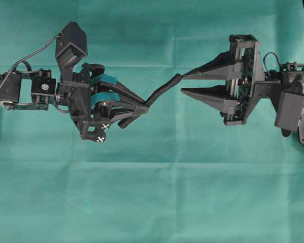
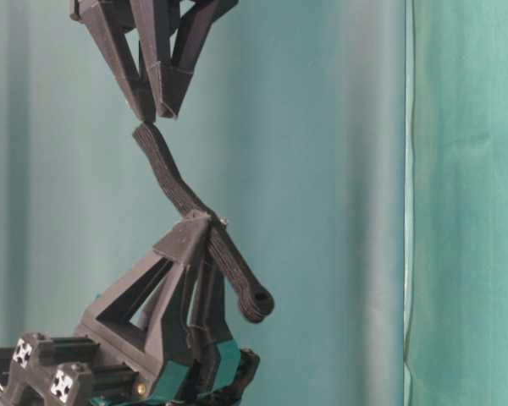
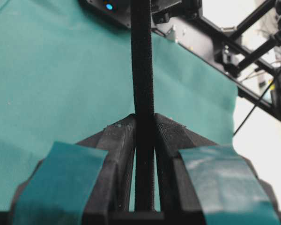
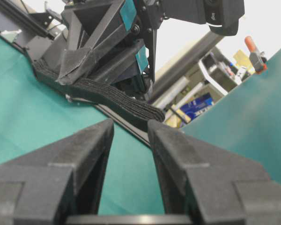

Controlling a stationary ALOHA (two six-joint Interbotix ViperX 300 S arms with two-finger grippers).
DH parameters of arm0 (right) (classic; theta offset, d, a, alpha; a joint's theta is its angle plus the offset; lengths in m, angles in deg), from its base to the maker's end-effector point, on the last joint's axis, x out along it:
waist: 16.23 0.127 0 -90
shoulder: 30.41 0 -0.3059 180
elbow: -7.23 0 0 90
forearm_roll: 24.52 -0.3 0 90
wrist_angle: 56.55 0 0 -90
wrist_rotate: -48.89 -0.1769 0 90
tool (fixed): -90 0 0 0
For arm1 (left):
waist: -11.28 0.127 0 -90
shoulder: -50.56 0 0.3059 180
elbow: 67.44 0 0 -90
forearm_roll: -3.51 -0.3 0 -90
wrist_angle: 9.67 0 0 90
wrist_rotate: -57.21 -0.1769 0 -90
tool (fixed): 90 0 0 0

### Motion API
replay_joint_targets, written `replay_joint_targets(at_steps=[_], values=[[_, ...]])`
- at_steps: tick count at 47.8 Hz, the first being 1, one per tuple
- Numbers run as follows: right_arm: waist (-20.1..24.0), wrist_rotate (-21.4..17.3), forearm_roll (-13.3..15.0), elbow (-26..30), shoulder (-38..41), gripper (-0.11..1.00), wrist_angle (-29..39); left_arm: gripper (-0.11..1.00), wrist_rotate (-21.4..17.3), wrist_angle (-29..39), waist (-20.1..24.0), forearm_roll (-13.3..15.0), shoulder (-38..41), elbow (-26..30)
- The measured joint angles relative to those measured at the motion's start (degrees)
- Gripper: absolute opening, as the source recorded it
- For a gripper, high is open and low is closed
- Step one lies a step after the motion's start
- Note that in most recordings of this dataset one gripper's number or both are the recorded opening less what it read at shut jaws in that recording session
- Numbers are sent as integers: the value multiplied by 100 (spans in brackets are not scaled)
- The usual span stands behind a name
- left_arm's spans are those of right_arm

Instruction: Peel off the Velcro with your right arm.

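Black Velcro strip held up in the air

The Velcro (image 1: 163,87) was a thin, flexible black strip, hanging above the green surface (image 1: 152,192). It was slightly bent along its length. Its small rounded end (image 2: 256,302) stuck out free, and the other end reached toward the right arm (image 1: 289,96).

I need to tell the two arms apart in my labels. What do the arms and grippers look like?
Both are black. The left gripper has pointed fingers wrapped in teal tape, small black-and-white checker markers, and a black cable running to its boxy camera. The right gripper has plain black triangular fingers, no tape.
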Motion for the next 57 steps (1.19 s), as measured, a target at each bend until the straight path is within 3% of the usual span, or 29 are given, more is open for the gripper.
replay_joint_targets(at_steps=[57], values=[[-62, 0, 0, 26, 114, 6, -35, 10, 0, -88, 9, 0, 0, -53]])
